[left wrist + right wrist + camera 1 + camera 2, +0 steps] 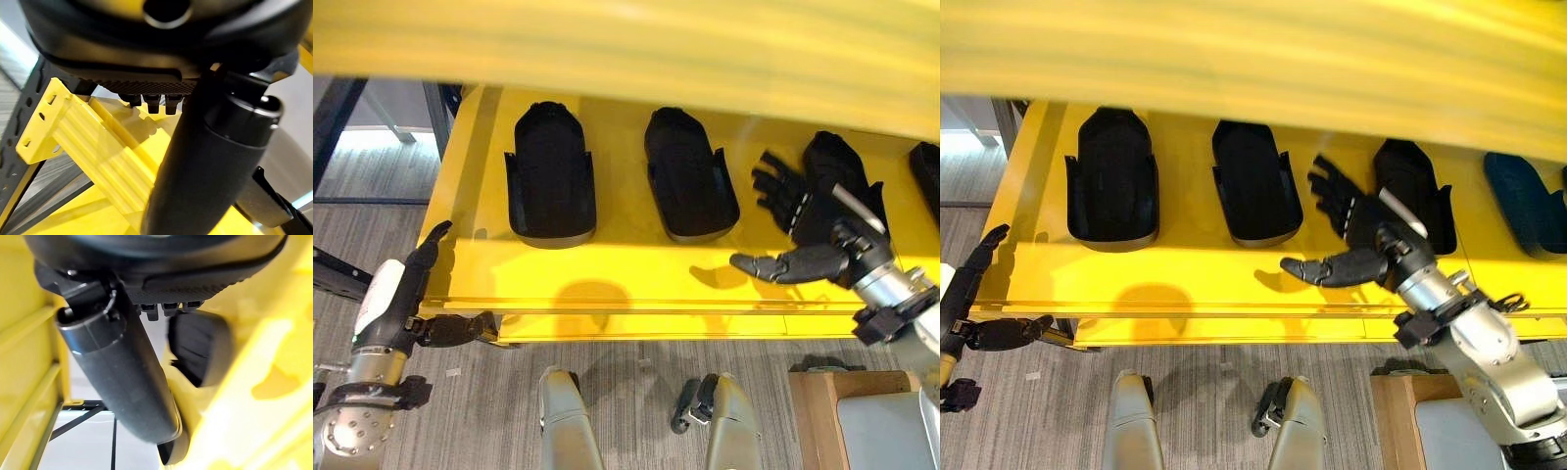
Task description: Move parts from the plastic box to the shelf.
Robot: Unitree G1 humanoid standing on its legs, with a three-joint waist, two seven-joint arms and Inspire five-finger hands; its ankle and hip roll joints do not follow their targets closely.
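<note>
Black moulded parts — rounded at the far end, with low side walls — lie in a row on the yellow shelf [607,259]. The right hand [800,227] hovers with fingers spread over the third part [1415,191], holding nothing. The left hand [406,294] is held out open at the shelf's left corner — empty.
</note>
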